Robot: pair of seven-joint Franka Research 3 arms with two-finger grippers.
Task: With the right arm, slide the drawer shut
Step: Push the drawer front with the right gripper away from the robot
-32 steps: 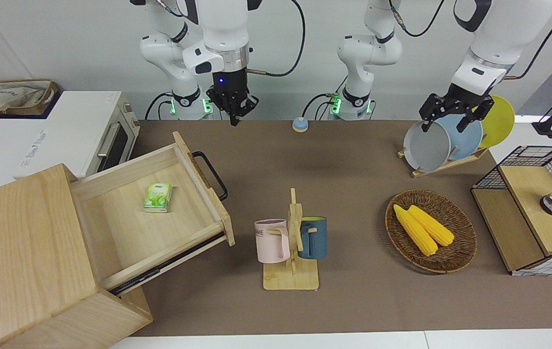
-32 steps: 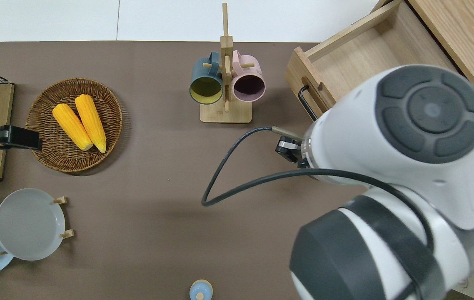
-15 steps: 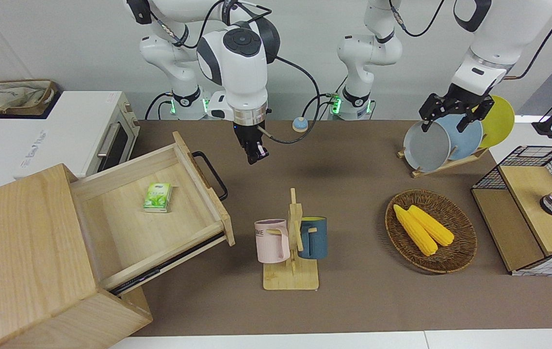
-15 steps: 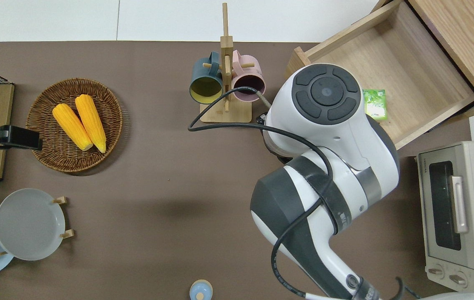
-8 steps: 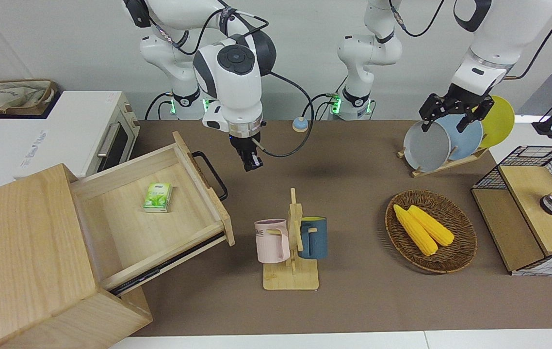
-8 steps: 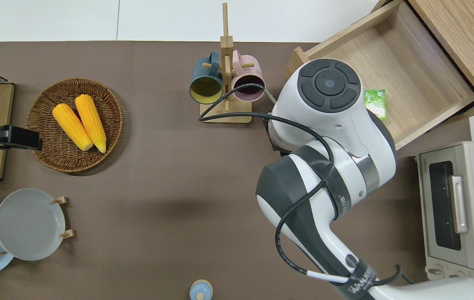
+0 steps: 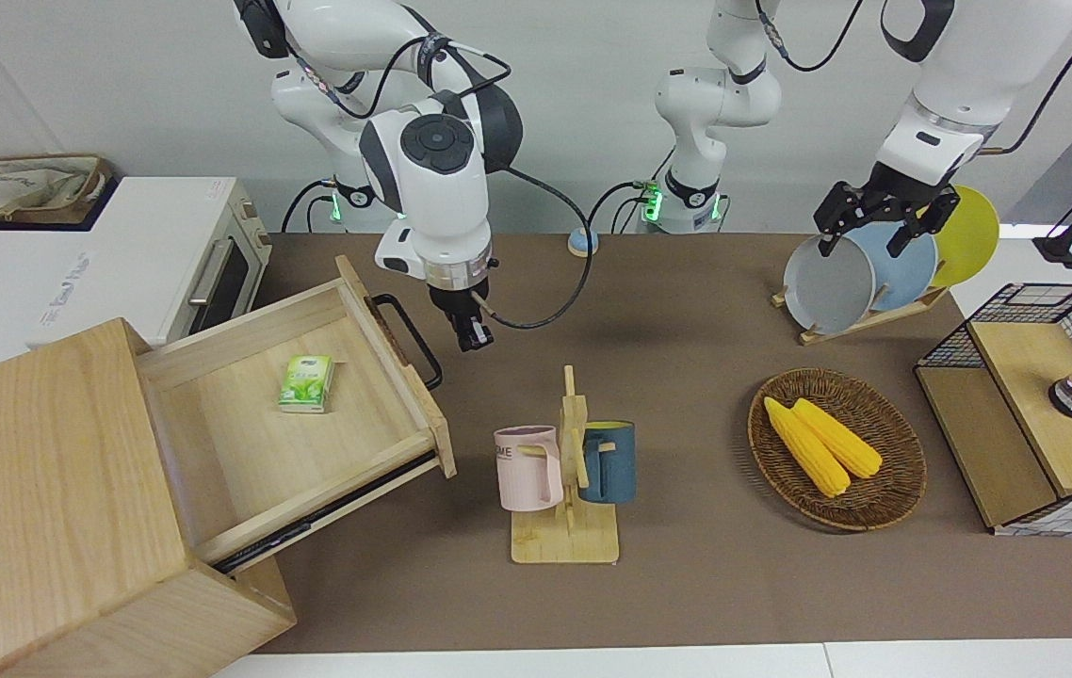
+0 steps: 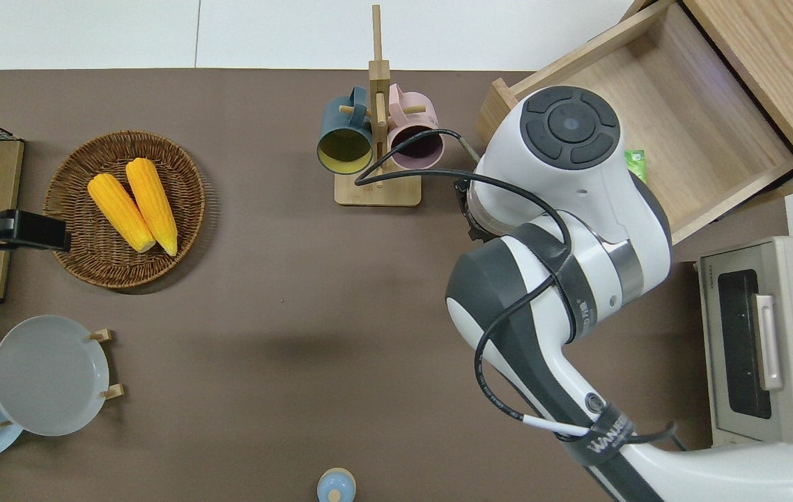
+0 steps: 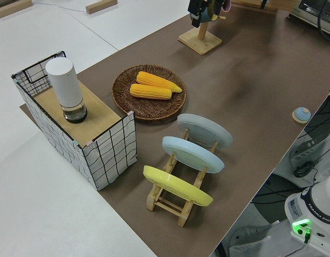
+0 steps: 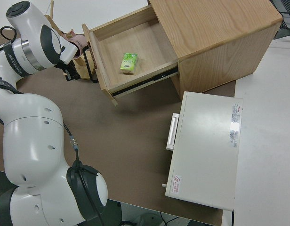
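1. drawer [image 7: 310, 414] fully out of its cabinet [image 7: 46, 508], at the desk's [image 7: 687, 584] right-arm end.
2. right gripper [image 7: 471, 334] just off the handle [image 7: 412, 341], toward the desk's middle; can't tell finger gap.
3. Push toward the cabinet. Left arm parked.

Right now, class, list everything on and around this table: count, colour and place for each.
Light-wood drawer: one, pulled out of the light-wood cabinet, right arm's end.
Green packet: one, in the drawer.
White toaster oven: one, beside the cabinet, nearer the robots.
Wooden mug rack: one, mid-table, holding a pink mug and a blue mug.
Wicker basket: one, holding two yellow corn cobs.
Plate rack: grey, blue and yellow plates.
Wire-and-wood crate: one, left arm's end.
Right gripper: beside the drawer handle.
Left gripper: parked.
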